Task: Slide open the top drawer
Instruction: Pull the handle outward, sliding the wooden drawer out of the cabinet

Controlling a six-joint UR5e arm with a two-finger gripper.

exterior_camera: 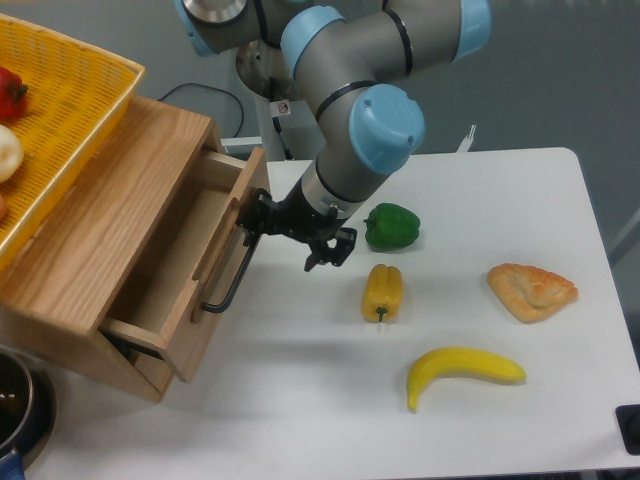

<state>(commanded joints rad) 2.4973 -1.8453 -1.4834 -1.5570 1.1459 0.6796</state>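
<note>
The top drawer (222,272) is a light-oak drawer with a flat front and a long thin black bar handle (238,270). It stands pulled partly out of the wooden cabinet (95,225), and its inside shows empty. My gripper (282,246) is at the upper end of the handle. Its jaws are spread: one finger (252,220) is hooked behind the bar, and the other finger (322,256) hangs free over the table to the right.
A yellow basket (70,95) holding vegetables rests on the cabinet. On the white table lie a green pepper (392,226), a yellow pepper (382,292), a banana (462,368) and a pastry (532,290). A dark pot (15,405) is at the bottom left.
</note>
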